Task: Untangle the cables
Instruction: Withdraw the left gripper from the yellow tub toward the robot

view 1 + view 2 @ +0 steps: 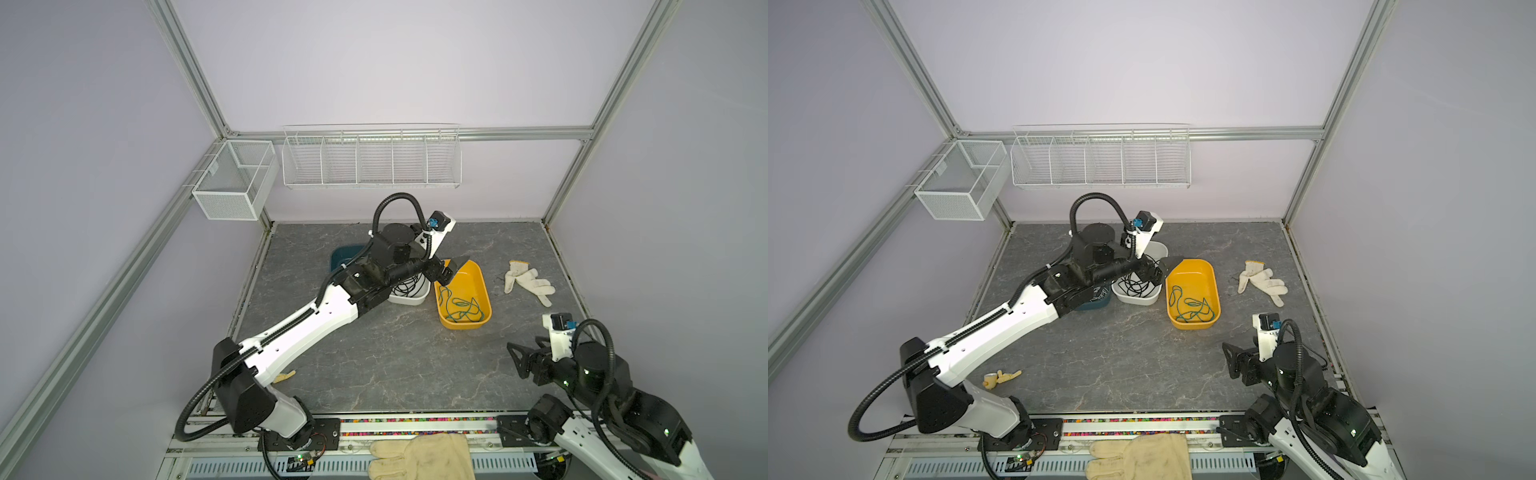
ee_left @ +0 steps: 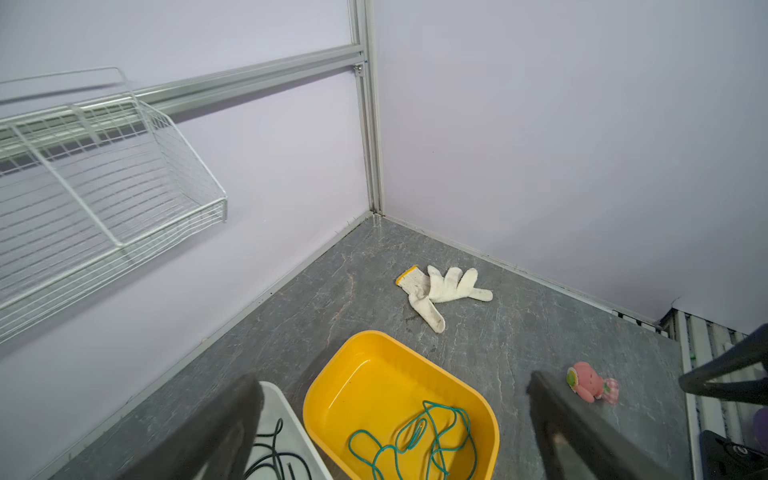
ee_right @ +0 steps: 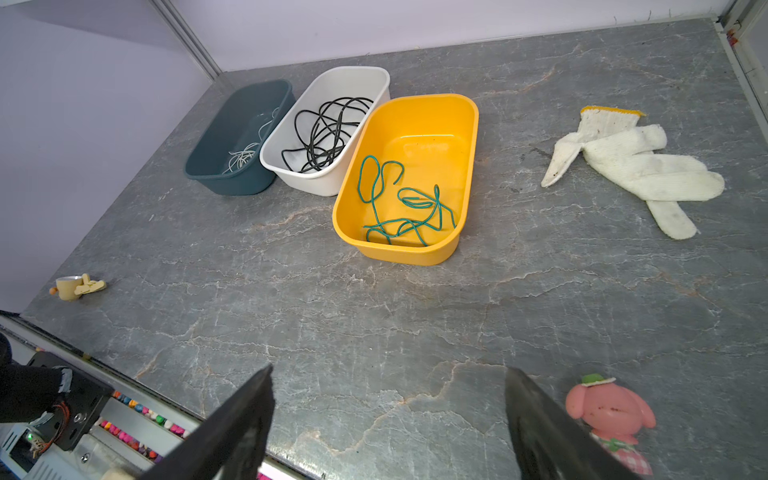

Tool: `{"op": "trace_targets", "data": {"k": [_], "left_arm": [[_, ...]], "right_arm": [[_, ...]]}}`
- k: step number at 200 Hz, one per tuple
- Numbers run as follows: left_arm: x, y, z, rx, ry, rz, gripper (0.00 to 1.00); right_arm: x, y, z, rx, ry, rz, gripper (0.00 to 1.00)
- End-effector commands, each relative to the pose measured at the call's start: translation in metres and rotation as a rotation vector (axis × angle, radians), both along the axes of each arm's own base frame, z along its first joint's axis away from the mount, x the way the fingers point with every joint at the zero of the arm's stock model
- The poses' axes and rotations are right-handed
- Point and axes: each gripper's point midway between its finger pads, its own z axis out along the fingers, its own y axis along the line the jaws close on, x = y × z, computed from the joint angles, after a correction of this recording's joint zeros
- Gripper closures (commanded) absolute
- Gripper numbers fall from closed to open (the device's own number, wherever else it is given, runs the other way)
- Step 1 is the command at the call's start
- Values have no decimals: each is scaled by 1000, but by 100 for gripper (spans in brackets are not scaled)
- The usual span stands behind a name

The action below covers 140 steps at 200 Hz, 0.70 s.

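White cable (image 3: 245, 156) lies in the dark bin (image 3: 232, 183), and black cable (image 3: 328, 133) in the white bin (image 3: 316, 183) beside it. The left gripper (image 2: 392, 376) hovers where that bin meets the yellow bin (image 3: 399, 251), jaws wide apart and empty. Green cable (image 3: 399, 199) lies loose inside the yellow bin. The right gripper (image 3: 388, 370) hangs near the front, jaws apart and empty. Sorting looks finished. Next, the left arm needs to lift clear without snagging.

White shells and black joints are seen on the left arm (image 1: 299, 332) and right arm (image 1: 598, 374), each trailed by a black corrugated hose (image 1: 399, 196). The left tool (image 2: 392, 376) and right tool (image 3: 388, 370) are finished in black.
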Motion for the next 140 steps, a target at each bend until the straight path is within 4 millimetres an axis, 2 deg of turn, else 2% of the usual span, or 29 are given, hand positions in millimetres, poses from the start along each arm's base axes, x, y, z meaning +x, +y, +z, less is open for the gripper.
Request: {"op": "trace_targets", "data": {"k": [1,25,28,49,71,84,106,121,124,140], "left_arm": [[0,33,-4,-4,9,112,1],[-3,87,-13,-27,12,301,1],[-4,93,-16,-27,11,320,1],[-9,138,-29,-27,9,454,1],[-16,178,-42,-29,25,568,1],[-21,197,-53,-33,44,611,1],[-29,218,-73,-16,101,631,1],[-26,234,-93,21,146,700,1],[-29,240,-90,8,144,710,1],[-25,261,-104,30,172,785,1]], "right_arm": [[4,-3,1,9,-10,-32,12],[9,-7,-1,-2,-2,-78,12],[12,-4,4,15,-21,-75,12],[14,12,2,8,-5,2,12],[22,20,8,-39,-18,31,12],[30,19,11,-81,-24,14,12],[43,20,16,-135,-35,-4,12],[51,22,22,-132,-50,-22,12],[52,23,23,-127,-55,-25,12],[60,29,25,-101,-98,-29,12]]}}
